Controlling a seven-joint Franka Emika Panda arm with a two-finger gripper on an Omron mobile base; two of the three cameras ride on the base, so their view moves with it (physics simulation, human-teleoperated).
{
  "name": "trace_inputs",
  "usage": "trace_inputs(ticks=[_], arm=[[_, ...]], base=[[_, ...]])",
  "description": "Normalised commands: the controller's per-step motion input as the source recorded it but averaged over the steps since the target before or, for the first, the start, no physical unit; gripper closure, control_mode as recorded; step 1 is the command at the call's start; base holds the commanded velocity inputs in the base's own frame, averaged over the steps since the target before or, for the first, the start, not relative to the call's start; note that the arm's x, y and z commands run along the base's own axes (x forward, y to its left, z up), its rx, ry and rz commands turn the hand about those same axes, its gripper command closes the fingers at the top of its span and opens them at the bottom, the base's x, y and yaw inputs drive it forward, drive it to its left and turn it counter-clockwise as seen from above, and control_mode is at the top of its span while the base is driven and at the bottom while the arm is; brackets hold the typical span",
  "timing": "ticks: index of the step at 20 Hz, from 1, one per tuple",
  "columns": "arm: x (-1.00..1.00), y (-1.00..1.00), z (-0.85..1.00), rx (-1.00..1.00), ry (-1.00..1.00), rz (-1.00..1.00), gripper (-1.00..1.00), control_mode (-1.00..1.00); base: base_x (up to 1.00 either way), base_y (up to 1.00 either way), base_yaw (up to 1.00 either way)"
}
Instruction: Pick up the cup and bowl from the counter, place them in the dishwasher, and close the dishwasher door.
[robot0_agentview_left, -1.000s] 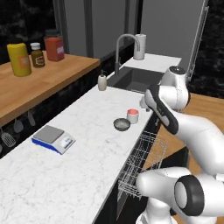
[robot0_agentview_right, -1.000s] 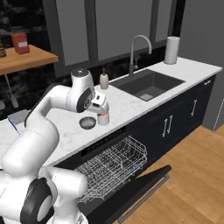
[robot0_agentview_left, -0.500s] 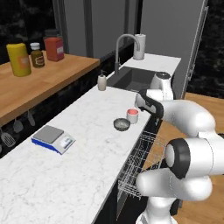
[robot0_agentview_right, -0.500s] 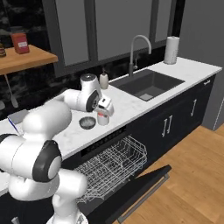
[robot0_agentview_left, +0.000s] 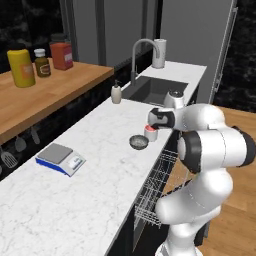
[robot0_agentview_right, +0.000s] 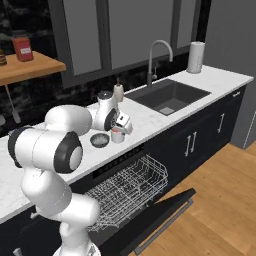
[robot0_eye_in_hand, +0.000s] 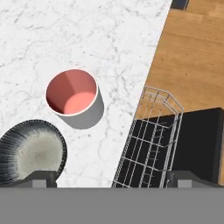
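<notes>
The red cup (robot0_agentview_left: 150, 133) stands upright on the white marble counter (robot0_agentview_left: 90, 165), close to its front edge. The grey bowl (robot0_agentview_left: 138, 142) sits just to its left, nearly touching it. My gripper (robot0_agentview_left: 153, 124) hangs open just above the cup and holds nothing. From the right side I see the cup (robot0_agentview_right: 117, 135), the bowl (robot0_agentview_right: 99, 140) and the gripper (robot0_agentview_right: 119, 129). The hand view looks down on the cup (robot0_eye_in_hand: 72, 94) and bowl (robot0_eye_in_hand: 30, 151), left of the gripper (robot0_eye_in_hand: 113, 179). The dishwasher (robot0_agentview_right: 107, 172) is open: wire rack (robot0_agentview_right: 127, 190) pulled out, dishwasher door (robot0_agentview_right: 150, 220) folded down.
A dark sink (robot0_agentview_left: 152, 91) with a faucet (robot0_agentview_left: 142, 50) lies past the cup, with a soap bottle (robot0_agentview_left: 116, 93) beside it. A blue-and-grey scale (robot0_agentview_left: 60, 159) sits further left on the counter. Jars stand on a wooden shelf (robot0_agentview_left: 50, 95) behind. A paper roll (robot0_agentview_right: 195, 57) stands at the far end.
The arm has swung left and brought the open gripper from beside the counter edge to right over the cup. Cup, bowl, rack and door have not moved.
</notes>
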Motion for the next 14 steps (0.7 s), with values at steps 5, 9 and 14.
trace_inputs(ticks=[5, 9, 14], arm=[[0.31, 0.0, -0.1, 0.0, -0.03, 0.0, -1.0, -1.0], [0.17, 0.0, -0.12, 0.12, 0.09, 0.0, -1.0, -1.0], [0.25, 0.0, -0.32, 0.18, 0.11, 0.0, -1.0, -1.0]], base=[[0.0, 0.0, 0.0], [0.0, 0.0, 0.0], [0.0, 0.0, 0.0]])
